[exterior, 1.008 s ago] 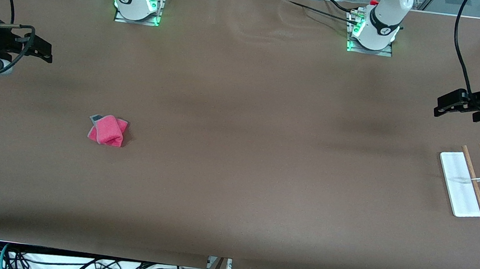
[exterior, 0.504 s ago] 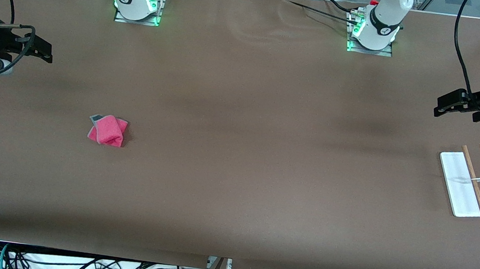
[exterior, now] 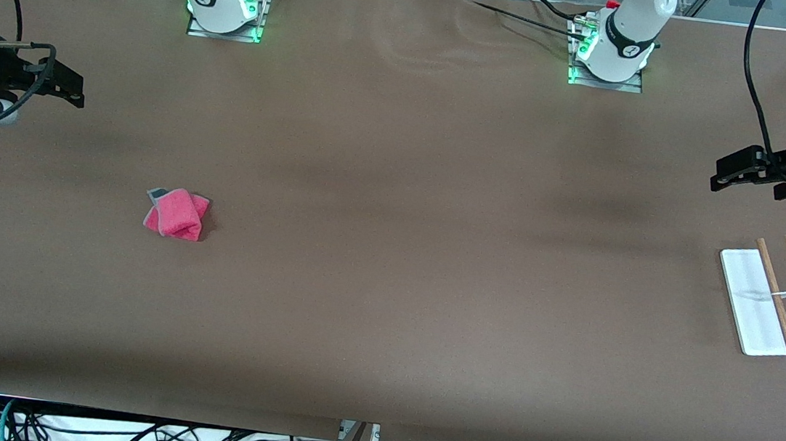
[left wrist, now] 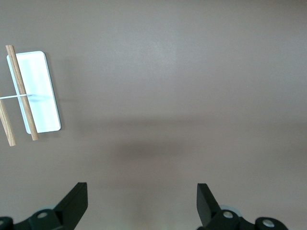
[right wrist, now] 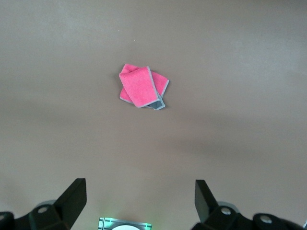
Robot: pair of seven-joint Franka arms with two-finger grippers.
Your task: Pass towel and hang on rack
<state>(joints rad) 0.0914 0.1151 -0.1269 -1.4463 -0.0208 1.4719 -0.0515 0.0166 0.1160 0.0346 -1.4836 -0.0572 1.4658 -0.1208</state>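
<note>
towel (exterior: pixel 176 213) folded on table (exterior: pixel 386 285); rack (exterior: pixel 773 300) well apart; both pincers spread

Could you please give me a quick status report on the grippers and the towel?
Left gripper and right gripper: jaws open, empty, up over the table's ends. Small folded pink cloth towel untouched on table. White-based wooden-rod rack bare. Nothing between them.

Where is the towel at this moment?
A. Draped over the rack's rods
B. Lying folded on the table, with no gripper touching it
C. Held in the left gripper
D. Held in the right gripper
B. The towel lies folded on the table toward the right arm's end, while the open right gripper and open left gripper hang apart from it, and the rack is bare.
</note>
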